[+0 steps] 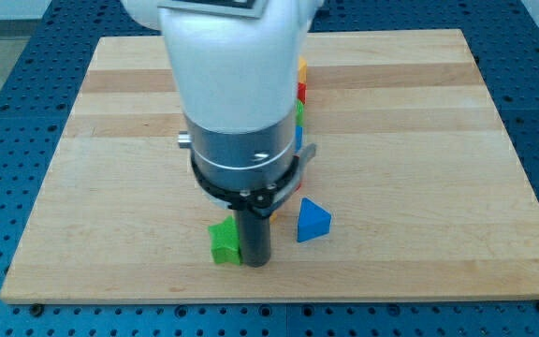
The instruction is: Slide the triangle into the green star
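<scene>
Worktop (pixel 410 122): pale wooden board on a blue perforated bench; it carries every block listed.

Our arm (pixel 237 84): white housing over a metal collar, filling the view's centre and hiding whatever lies behind it.

Hidden row (pixel 300 89): slivers of yellow, red, green and blue show at the arm's right edge, stacked up the view; shapes cannot be made out.

Triangle (pixel 313 221): blue, standing near the view's bottom, just right of the rod and apart from it.

Star (pixel 223 241): green, at the view's bottom, touching or all but touching the rod on its left side.

Our tip (pixel 254 263): the rod's end sits between star and triangle, hard against the star.

Pincer: none fitted; we carry a plain rod, so there is nothing to open or close.

Step in hand, our judgement: we are on the wrong side of the triangle. We should circle round to its right face without nudging the star, then push leftward through its middle, slowly, so it does not pivot off the rod.
</scene>
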